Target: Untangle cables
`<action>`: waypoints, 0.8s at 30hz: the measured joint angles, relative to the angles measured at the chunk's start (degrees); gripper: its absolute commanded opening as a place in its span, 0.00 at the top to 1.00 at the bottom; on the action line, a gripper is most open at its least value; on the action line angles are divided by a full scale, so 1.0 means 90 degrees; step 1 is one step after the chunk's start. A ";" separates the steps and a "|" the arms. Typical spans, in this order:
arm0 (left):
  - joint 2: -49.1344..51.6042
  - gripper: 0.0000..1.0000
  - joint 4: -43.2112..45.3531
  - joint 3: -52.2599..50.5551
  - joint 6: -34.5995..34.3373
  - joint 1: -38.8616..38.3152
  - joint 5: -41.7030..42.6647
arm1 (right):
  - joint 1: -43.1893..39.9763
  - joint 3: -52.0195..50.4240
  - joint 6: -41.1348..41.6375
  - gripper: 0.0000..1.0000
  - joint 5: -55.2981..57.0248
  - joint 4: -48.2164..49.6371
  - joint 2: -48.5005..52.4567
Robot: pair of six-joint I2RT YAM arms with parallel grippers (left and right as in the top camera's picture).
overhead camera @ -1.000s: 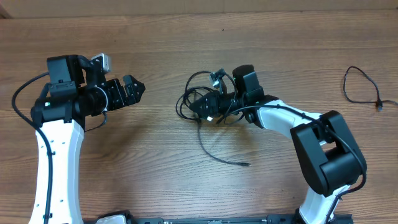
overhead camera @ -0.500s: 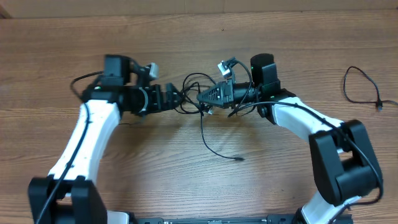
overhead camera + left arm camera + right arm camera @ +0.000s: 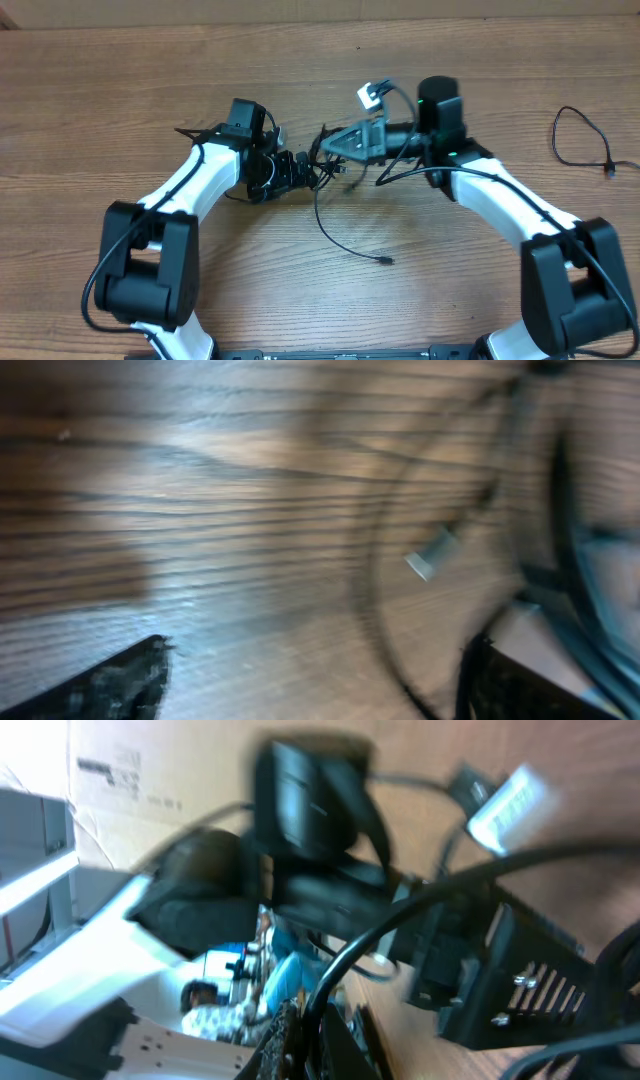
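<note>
Broadly, brown wood-grain table (image 3: 200, 60) beneath everything. Across it, white-and-black left arm (image 3: 190, 190) and white-and-black right arm (image 3: 500, 195), both angled in toward the middle.

Between them, a bunched knot of thin black cables (image 3: 322, 178), with one strand trailing down the wood to a small plug end (image 3: 386, 260). Far right, well apart, a loose black cord (image 3: 556, 140) lying alone.

Next, the right gripper (image 3: 326, 153): looks narrow and pinched on a strand of the knot, going by the right wrist view, with a black cord emerging from between the fingers (image 3: 290, 1025). Then the left gripper (image 3: 308, 176): sits just beside the knot, spread wide in the left wrist view, fingertips (image 3: 125, 680) at the lower corners, holding nothing. Ahead of it, only a blurred cord and a small grey plug (image 3: 430, 555).

Risks, as a judgement:
- Cinching the knot tighter by closing the left over several strands at once and pulling away.
- Knocking gripper against gripper, so near together.
- Snagging the trailing plug in a loop.
- Poor aim, given heavy blur in both wrist views.
</note>
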 measured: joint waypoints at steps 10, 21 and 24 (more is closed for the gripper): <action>0.0219 0.50 -0.0189 -0.0005 -0.0172 0.0000 -0.0950 | -0.1649 0.0168 0.0194 0.96 0.0087 0.0000 -0.0559; 0.0197 0.22 -0.0134 -0.0002 -0.0272 0.0000 -0.1608 | -0.1591 0.0282 -0.1226 0.58 0.1826 -0.3361 -0.0593; 0.0165 0.19 -0.0095 0.0022 -0.0364 -0.0010 -0.1562 | -0.1054 0.0267 -0.1887 0.54 0.2873 -0.4320 -0.0590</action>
